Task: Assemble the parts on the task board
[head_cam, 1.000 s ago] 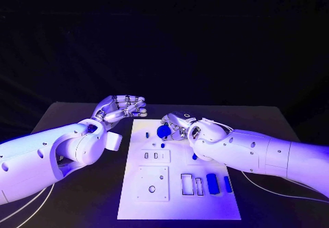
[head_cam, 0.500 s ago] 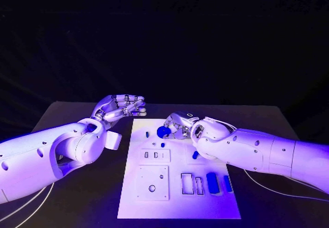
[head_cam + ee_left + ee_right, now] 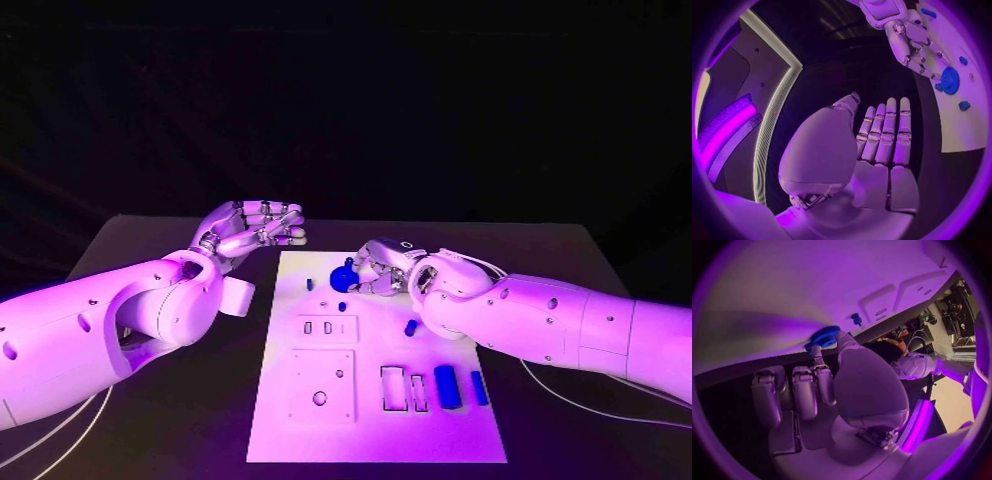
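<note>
The right hand (image 3: 382,268) is pinching a blue gear (image 3: 345,279) between thumb and a finger, holding it at the far end of the board (image 3: 378,445); the wrist view is showing the gear (image 3: 824,336) at the fingertips, at the white plate, though whether it is touching the plate cannot be told. The left hand (image 3: 257,227) is hovering off the board's far left corner, above the surface (image 3: 130,240), holding nothing, its fingers (image 3: 886,131) lying straight and close together. Small blue parts are sitting on the board: a peg (image 3: 342,304) just near of the gear, another (image 3: 410,327) beside the right forearm, and two blocks (image 3: 446,386) at the near right.
</note>
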Controlling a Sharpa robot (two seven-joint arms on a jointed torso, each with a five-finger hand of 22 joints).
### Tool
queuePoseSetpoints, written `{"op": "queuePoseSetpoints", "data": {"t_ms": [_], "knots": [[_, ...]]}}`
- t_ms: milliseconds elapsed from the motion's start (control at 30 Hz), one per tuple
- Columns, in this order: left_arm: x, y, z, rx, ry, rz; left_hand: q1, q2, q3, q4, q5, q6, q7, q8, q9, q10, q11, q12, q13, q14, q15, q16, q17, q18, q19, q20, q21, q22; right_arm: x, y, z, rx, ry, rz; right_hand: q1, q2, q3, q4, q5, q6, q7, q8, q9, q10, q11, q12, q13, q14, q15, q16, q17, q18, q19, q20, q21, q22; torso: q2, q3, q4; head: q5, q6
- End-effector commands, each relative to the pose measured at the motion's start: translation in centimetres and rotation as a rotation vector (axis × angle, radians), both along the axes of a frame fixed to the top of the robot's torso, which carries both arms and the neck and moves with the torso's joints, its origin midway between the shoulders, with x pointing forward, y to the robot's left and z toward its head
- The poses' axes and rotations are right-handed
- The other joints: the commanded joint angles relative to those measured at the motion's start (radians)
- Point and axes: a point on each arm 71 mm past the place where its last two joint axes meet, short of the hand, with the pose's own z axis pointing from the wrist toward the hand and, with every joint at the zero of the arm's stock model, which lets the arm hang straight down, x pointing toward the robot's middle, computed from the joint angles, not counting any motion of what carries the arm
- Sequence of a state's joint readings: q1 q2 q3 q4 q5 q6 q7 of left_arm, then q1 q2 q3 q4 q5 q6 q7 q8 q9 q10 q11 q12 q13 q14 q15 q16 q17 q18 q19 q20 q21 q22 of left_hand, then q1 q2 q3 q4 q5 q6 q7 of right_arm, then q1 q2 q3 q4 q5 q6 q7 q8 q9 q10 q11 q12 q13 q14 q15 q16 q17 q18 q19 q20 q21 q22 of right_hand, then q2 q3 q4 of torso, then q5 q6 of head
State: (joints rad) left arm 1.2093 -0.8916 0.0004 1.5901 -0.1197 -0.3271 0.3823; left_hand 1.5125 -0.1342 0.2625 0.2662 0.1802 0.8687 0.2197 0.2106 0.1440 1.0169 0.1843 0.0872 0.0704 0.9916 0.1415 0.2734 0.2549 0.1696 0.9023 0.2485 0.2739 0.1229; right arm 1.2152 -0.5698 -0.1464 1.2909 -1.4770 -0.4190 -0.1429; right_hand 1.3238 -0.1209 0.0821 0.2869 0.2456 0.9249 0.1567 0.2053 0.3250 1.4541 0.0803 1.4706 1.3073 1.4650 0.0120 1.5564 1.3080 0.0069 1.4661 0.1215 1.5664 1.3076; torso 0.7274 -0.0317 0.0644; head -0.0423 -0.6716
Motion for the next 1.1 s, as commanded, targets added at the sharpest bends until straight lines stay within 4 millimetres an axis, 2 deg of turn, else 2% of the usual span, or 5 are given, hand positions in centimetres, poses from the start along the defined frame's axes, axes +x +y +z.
{"op": "queuePoseSetpoints", "data": {"t_ms": [33, 133, 500, 867, 1100], "knots": [[0.0, -0.3, 0.2, -0.011, -0.004, -0.019, 0.001, -0.001, 0.006, -0.003, -0.006, -0.007, 0.029, -0.005, 0.001, 0.005, 0.005, -0.005, -0.001, -0.008, -0.001, -0.002, 0.001, 0.013, 0.007, -0.002, 0.003, 0.001, -0.4, -1.5, 0.6, 0.061, -0.011, -0.021, -0.002, -0.008, 0.008, 0.0, 0.005, -0.01, 0.002, -0.004, -0.002, 0.001, -0.002, 0.0, 0.136, 0.096, -0.005, 0.003, 0.218, -0.007, 0.105, -0.008, 0.004, 0.263, -0.003, -0.0003, -0.0027, -0.006, 0.007], [0.1, -0.3, 0.1, -0.011, -0.003, -0.018, 0.001, -0.001, 0.006, -0.003, -0.006, -0.007, 0.029, -0.005, 0.001, 0.005, 0.005, -0.005, -0.001, -0.008, -0.001, -0.002, 0.001, 0.013, 0.007, -0.002, 0.003, 0.001, -0.9, -3.4, 1.3, 0.115, 0.022, -0.048, 0.014, -0.012, 0.019, -0.004, 0.009, -0.016, 0.004, -0.006, -0.005, 0.001, -0.001, 0.0, 0.137, 0.096, -0.004, 0.003, 0.217, -0.007, 0.105, -0.007, 0.004, 0.263, -0.004, -0.0001, -0.0078, -0.008, 0.011], [0.3, -0.1, -0.1, -0.011, 0.0, -0.012, 0.001, 0.0, 0.007, -0.003, -0.006, -0.007, 0.029, -0.005, 0.001, 0.005, 0.005, -0.005, -0.001, -0.008, -0.001, -0.002, 0.001, 0.013, 0.007, -0.002, 0.003, 0.001, -1.5, -11.8, 3.7, 0.281, 0.126, -0.114, 0.118, -0.049, 0.079, -0.04, 0.011, -0.023, 0.011, -0.007, -0.018, -0.015, 0.005, -0.014, 0.124, 0.095, 0.001, 0.002, 0.214, -0.007, 0.105, -0.002, 0.004, 0.263, -0.01, 0.0117, -0.0253, -0.014, 0.015], [0.3, -0.2, -0.3, -0.016, 0.007, -0.016, 0.002, -0.001, 0.008, -0.003, -0.006, -0.007, 0.029, -0.005, 0.001, 0.005, 0.005, -0.006, -0.001, -0.008, -0.001, -0.002, 0.002, 0.013, 0.007, -0.002, 0.003, 0.001, -1.0, -17.6, 3.5, 0.261, 0.111, -0.147, 0.168, -0.086, 0.11, -0.068, 0.029, -0.032, 0.016, -0.011, -0.028, -0.045, 0.009, -0.041, 0.095, 0.095, 0.005, 0.002, 0.215, -0.007, 0.105, 0.001, 0.004, 0.263, -0.009, 0.0223, -0.0311, -0.016, 0.015], [0.3, -0.3, -0.4, -0.017, 0.009, -0.019, 0.002, -0.001, 0.008, -0.003, -0.006, -0.007, 0.029, -0.005, 0.001, 0.005, 0.005, -0.006, -0.001, -0.008, -0.001, -0.002, 0.002, 0.013, 0.007, -0.002, 0.003, 0.001, -0.8, -19.1, 2.2, 0.243, 0.144, -0.168, 0.183, -0.095, 0.118, -0.076, 0.031, -0.035, 0.017, -0.012, -0.03, -0.049, 0.01, -0.045, 0.092, 0.095, 0.006, 0.003, 0.217, -0.007, 0.104, 0.002, 0.004, 0.263, -0.008, 0.0198, -0.024, -0.021, 0.011]]}}
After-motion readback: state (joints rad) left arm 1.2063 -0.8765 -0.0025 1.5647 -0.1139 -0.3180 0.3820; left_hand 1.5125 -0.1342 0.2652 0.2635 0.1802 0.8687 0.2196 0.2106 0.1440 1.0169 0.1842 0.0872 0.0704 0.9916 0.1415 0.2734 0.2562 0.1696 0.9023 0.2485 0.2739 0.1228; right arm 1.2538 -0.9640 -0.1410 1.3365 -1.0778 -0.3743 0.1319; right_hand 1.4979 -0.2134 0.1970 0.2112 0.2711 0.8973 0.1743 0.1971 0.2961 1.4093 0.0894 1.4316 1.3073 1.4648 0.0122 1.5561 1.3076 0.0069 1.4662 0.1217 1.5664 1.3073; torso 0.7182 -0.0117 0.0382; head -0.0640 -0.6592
